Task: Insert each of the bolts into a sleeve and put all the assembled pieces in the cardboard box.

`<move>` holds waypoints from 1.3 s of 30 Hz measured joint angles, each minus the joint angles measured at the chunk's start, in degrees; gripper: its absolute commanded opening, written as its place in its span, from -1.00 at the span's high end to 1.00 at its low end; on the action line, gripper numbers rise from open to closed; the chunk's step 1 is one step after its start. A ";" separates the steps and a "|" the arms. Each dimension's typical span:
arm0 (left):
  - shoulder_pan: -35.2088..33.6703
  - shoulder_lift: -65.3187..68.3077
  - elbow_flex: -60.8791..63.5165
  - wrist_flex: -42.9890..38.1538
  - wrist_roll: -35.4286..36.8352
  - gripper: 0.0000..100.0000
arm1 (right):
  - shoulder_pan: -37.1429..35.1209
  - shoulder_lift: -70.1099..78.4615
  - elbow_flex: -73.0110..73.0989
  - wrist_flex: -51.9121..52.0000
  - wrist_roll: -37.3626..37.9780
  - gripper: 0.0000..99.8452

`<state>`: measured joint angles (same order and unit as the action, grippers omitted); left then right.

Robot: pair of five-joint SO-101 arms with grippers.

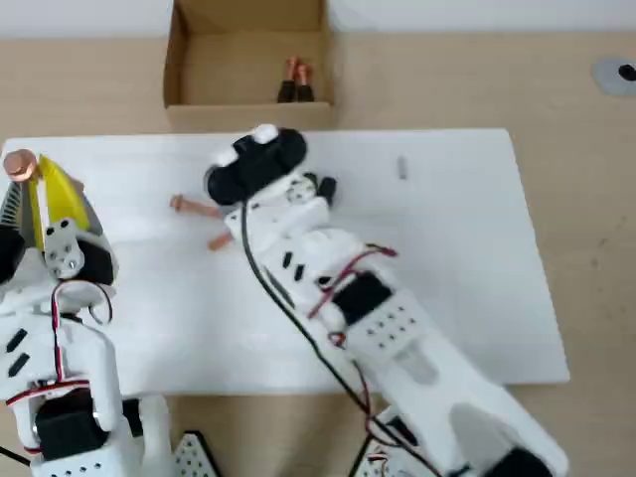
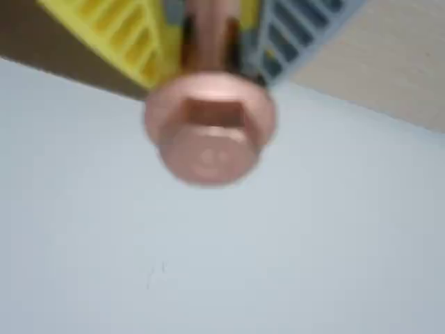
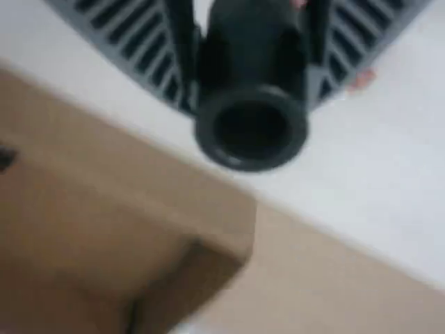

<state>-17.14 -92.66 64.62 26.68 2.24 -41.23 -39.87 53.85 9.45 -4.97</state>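
Pinched by its shank in the closed left claw [image 2: 208,31] above the mat [image 2: 208,271], a light, stiff, slippery bolt [image 2: 208,132]; clamped mid-barrel in the right claw [image 3: 252,42] beside the box [image 3: 104,229], a rigid sleeve [image 3: 252,129], mouth free.

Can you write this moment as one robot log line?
left gripper: shut on bolt | right gripper: shut on sleeve | cardboard box: assembled pieces inside | mat: loose bolts

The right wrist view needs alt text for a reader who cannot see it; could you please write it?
The right end effector grips a black sleeve, its open end facing the camera. Beneath it lie the edge of a white mat, a corner of the cardboard box and the tan table.
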 measured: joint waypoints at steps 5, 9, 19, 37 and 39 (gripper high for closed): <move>4.84 -0.09 0.53 0.00 0.00 1.00 | -0.53 -9.32 6.24 -2.99 0.18 0.98; 9.41 0.00 0.53 0.00 -0.09 1.00 | -2.55 -17.58 17.41 -9.85 0.53 0.98; 18.64 0.00 -0.18 5.54 -0.18 1.00 | -12.13 -34.37 32.09 -13.63 4.57 0.98; 35.96 -10.90 -17.58 27.78 -8.88 1.00 | -16.09 -29.54 32.70 -13.80 4.75 0.98; 35.96 -10.90 -17.58 29.27 -9.05 1.00 | -16.18 -29.10 32.70 -13.80 4.75 0.98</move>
<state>18.81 -103.56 47.03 55.96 -6.81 -57.41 -68.97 86.55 -4.35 -0.22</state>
